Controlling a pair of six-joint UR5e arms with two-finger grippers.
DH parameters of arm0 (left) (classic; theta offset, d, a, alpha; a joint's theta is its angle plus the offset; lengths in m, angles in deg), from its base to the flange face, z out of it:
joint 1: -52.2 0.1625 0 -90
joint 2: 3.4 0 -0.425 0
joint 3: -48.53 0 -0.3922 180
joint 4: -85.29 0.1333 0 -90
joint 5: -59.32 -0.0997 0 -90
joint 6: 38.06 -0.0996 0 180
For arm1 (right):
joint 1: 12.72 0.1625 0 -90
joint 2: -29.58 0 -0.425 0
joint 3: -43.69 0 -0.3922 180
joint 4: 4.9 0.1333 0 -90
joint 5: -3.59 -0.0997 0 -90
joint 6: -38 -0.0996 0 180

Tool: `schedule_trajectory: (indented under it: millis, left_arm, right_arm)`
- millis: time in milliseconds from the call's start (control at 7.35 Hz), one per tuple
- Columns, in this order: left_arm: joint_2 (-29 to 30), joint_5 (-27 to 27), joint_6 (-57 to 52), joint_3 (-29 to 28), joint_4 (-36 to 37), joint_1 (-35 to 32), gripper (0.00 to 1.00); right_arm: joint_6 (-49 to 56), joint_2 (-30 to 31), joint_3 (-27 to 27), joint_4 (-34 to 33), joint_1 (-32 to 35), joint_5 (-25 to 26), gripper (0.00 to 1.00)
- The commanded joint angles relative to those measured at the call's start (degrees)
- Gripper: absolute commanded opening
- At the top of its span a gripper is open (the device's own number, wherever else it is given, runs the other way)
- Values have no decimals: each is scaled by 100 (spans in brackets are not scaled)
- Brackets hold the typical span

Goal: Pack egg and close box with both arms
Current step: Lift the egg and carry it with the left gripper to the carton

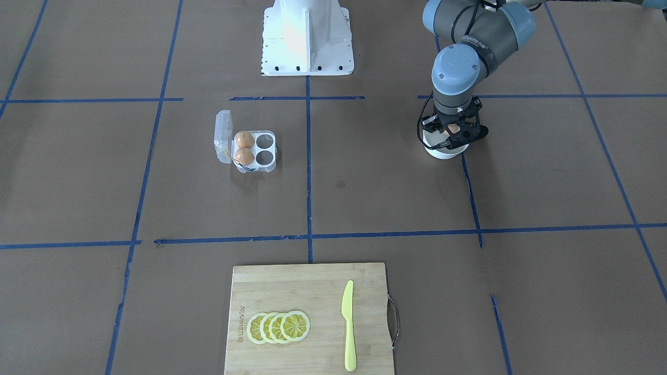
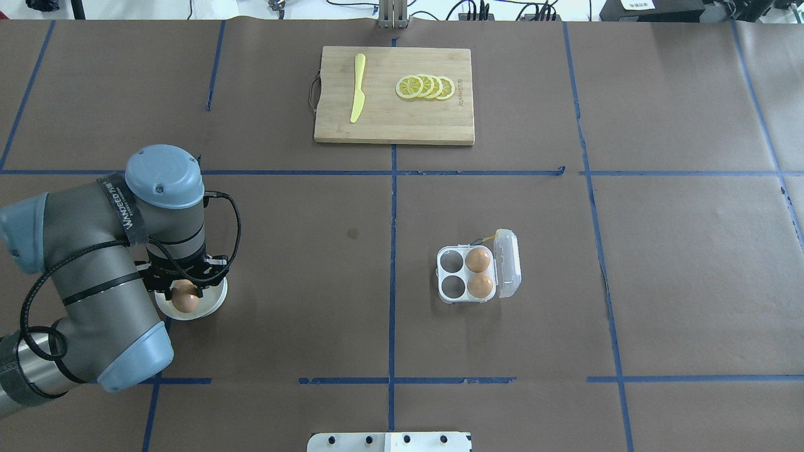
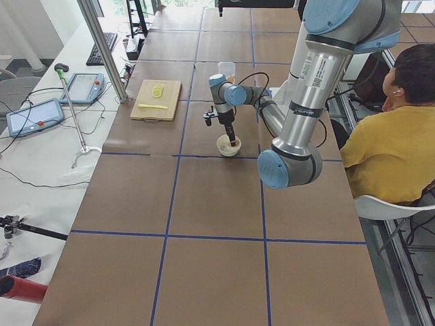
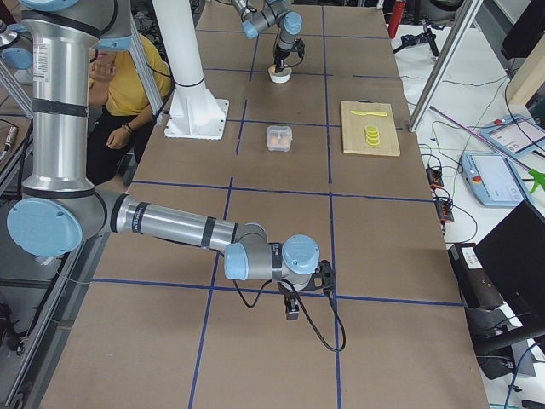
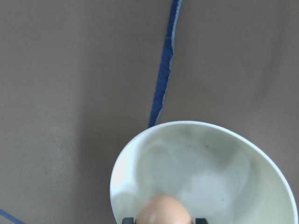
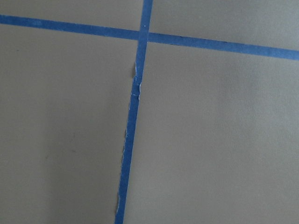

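Left pincer (image 2: 185, 295) clenched on the small brown egg (image 2: 186, 301) at lower left; clear plastic four-cell carton (image 2: 451, 273) lies rightward, mid-frame.

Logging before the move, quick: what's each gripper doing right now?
Left gripper: closed on the small brown egg, over the round white bowl.
Right gripper: empty, above the table; whether it is open or closed cannot be told from these views.
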Motion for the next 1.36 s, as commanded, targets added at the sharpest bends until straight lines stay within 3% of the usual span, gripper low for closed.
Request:
schedule_trajectory:
  millis: [0,681,1225]
  left_arm:
    - [362,-7,-16,154,1,-152,0]
    - [1539,-24,-33,85,-252,-197,0]
    - [1936,55,-33,-738,-2412,40,0]
  right_arm:
    - [0,28,-5,63,0,0,100]
    - [0,29,4,63,0,0,100]
    - [0,29,-5,63,0,0,100]
